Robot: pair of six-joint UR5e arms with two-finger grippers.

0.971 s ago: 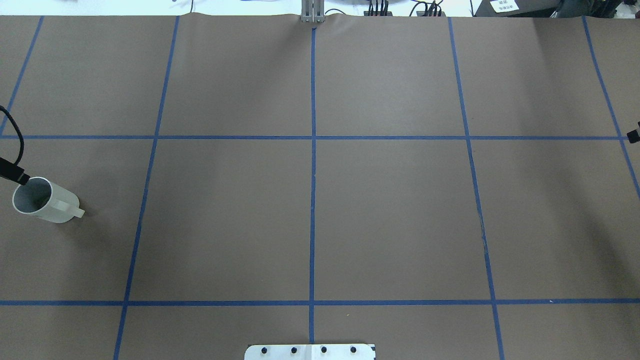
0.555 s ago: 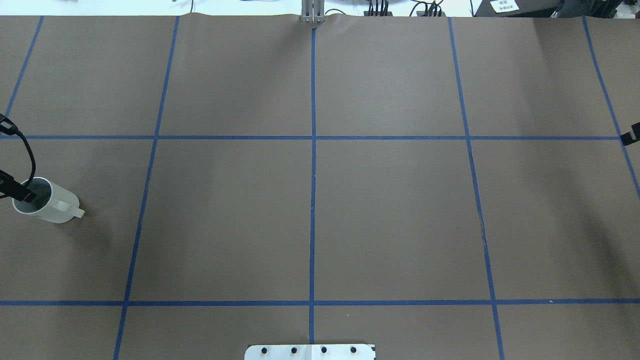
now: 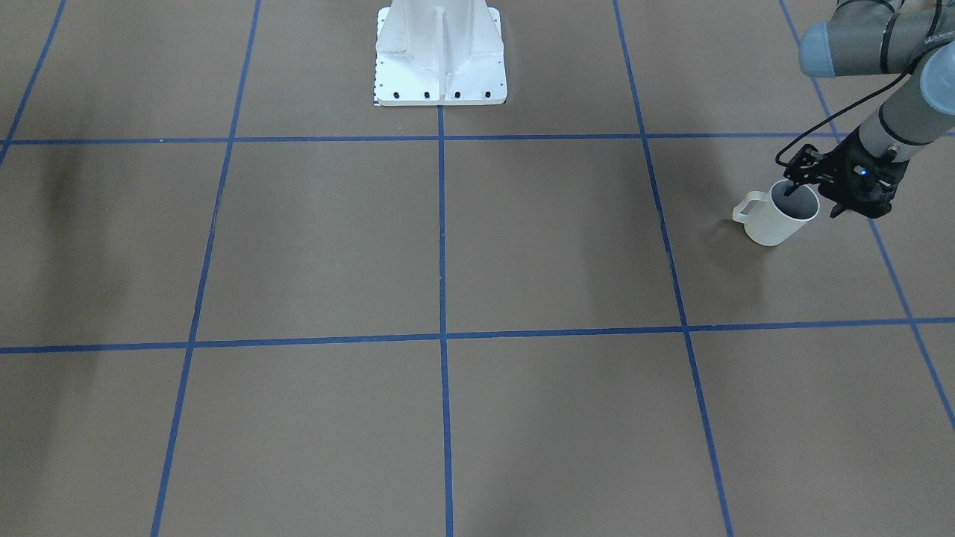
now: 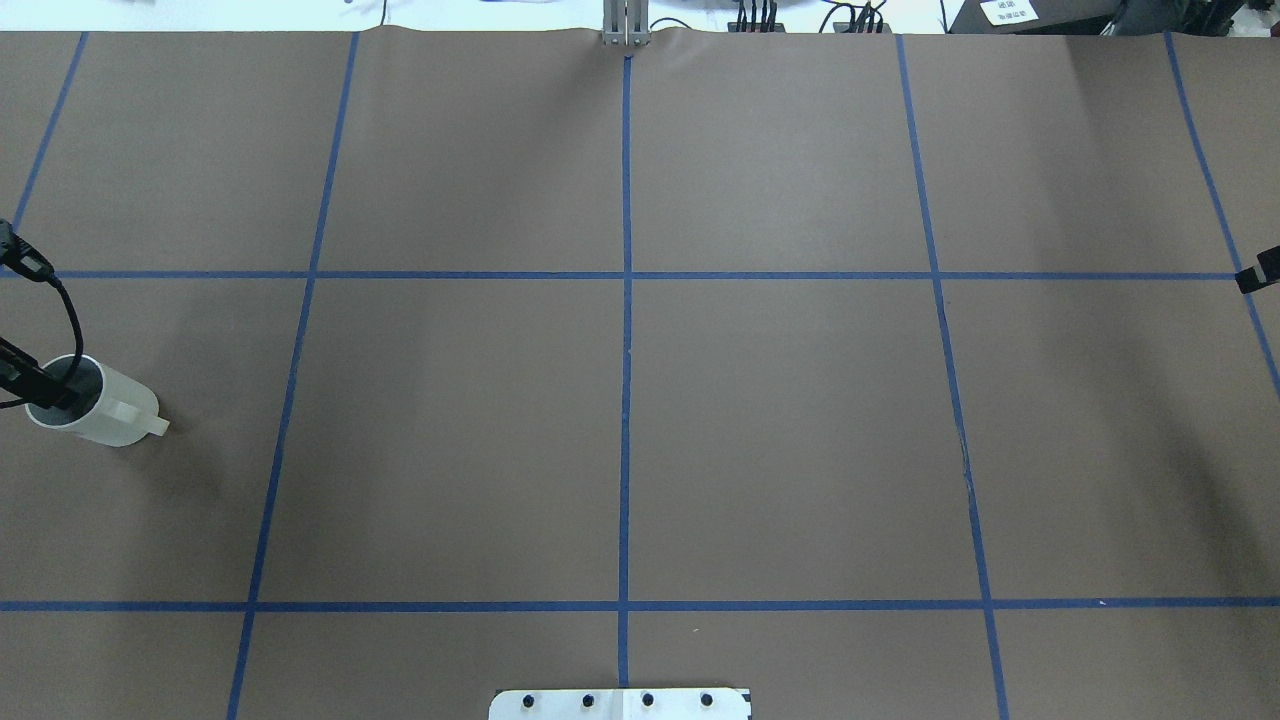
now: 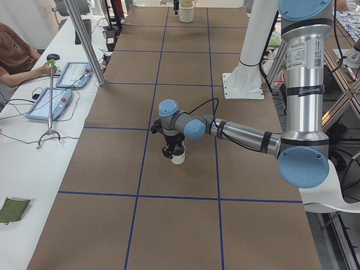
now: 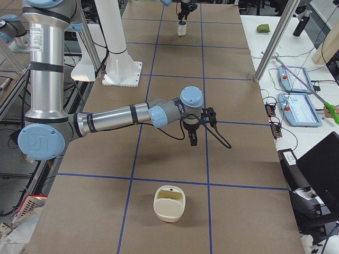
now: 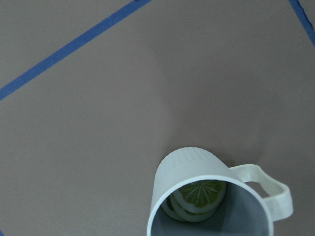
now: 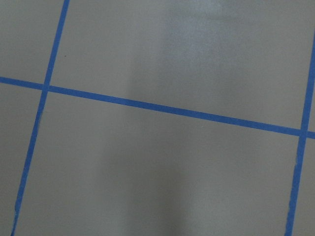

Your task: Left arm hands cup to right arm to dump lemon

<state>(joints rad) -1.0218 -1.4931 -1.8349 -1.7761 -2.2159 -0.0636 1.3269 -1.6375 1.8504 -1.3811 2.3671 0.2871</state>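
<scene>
The cream-white cup point(image 3: 772, 224) stands upright at the table's left side, its handle pointing toward the table's middle. It also shows in the overhead view point(image 4: 110, 420) and the left wrist view point(image 7: 197, 167). A yellow-green lemon slice point(image 7: 199, 194) lies at its bottom. My left gripper point(image 3: 813, 200) is open and straddles the cup's rim, one finger point(image 3: 791, 190) inside the mouth and one outside. My right gripper point(image 6: 193, 136) hangs above bare table near the right end. Only a sliver of it shows in the overhead view point(image 4: 1258, 270), so I cannot tell whether it is open or shut.
A cream open container point(image 6: 169, 203) sits on the table at the right end, near my right gripper. The white robot base point(image 3: 440, 52) stands at the middle of the robot's side. Blue tape lines grid the brown table cover point(image 4: 780, 430).
My left gripper has come down and forward, from beside the cup's rim to one finger inside its mouth. The right gripper's sliver has edged slightly inward. The cup has not moved.
</scene>
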